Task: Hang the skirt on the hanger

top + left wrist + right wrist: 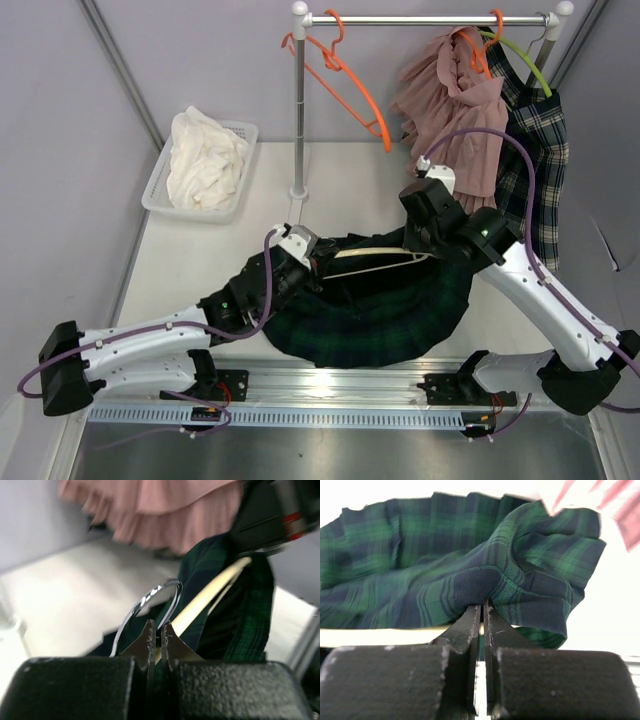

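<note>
At right gripper (482,609), skirt (420,570) pinched, left gripper (159,630) clamping hanger (212,591)

skirt (370,325) on table (200,262), basket (156,186) far left, rack (298,110) behind

Left gripper (159,638): jaws almost together, a thin slit between them, pinched on the foot of the wire hook.
Hanger hook (150,597): chrome loop rising from the fingertips and curling over to the left.
Hanger bar (215,591): pale wood, slanting up and to the right from the fingertips.
Skirt (245,615): dark green plaid, draped around the bar.
Pink garment (165,510): ruffled hem across the top, blurred.
Table (65,605): pale surface on the left.
Black housing (267,515): top right corner, red stripe, at the bar's far end.
</note>
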`<state>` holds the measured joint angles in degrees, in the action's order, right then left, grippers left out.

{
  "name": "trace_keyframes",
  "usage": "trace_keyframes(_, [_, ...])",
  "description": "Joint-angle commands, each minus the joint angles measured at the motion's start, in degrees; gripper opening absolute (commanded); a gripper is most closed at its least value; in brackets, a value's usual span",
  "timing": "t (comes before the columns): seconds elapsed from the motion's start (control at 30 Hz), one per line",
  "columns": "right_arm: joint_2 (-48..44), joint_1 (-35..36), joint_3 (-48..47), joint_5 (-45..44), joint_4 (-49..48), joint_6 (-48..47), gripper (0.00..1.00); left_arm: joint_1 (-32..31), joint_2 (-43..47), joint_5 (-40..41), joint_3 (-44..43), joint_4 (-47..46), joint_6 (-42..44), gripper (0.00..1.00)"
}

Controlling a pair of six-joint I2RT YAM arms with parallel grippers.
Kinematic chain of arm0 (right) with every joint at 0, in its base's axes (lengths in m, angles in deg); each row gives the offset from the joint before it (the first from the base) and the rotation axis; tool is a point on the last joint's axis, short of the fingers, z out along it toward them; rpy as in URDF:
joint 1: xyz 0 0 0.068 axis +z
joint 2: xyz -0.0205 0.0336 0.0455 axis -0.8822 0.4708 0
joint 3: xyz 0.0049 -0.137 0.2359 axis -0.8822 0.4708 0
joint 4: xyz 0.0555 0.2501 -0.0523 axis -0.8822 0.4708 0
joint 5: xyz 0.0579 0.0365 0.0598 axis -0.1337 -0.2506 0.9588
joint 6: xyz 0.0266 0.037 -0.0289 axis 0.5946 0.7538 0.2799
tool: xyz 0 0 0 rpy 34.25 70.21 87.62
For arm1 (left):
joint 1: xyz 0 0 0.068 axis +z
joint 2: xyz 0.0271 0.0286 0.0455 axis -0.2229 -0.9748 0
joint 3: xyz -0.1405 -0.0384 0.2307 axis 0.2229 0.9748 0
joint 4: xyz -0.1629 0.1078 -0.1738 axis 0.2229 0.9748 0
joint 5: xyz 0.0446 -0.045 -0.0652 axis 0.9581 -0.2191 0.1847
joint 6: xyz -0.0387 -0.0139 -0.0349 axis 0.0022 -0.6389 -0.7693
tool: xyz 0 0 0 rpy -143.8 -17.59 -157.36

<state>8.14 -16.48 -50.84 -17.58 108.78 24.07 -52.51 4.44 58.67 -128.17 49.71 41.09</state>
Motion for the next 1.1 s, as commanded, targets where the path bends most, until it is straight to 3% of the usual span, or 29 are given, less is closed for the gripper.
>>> trace_keyframes(0.0, [-1.8, -2.8, 1.9, 5.6, -12.5, 1.5, 0.0, 3.1, 1.2, 4.2, 4.3, 5.8, -4.8, 0.0])
trace_keyframes(0.13, [-4.7, -10.9, 7.9, 9.4, -14.2, 0.2, 0.0, 4.1, 3.4, 9.9, 5.1, 8.7, -5.6, 0.0])
trace_keyframes(0.27, [-6.3, -14.1, 9.3, 12.0, -14.1, -0.6, 0.0, 5.3, 4.8, 14.7, 5.2, 10.3, -6.8, 0.0])
trace_keyframes(0.67, [-9.3, -14.4, 11.9, 12.2, -11.9, -0.5, 0.0, 8.0, 1.2, 30.0, 1.2, 10.1, -8.5, 0.0])
trace_keyframes(1.07, [-13.8, -16.1, 20.6, 13.7, -11.7, -0.7, 0.0, 15.6, -2.7, 31.6, -1.6, 14.6, -13.1, 0.0])
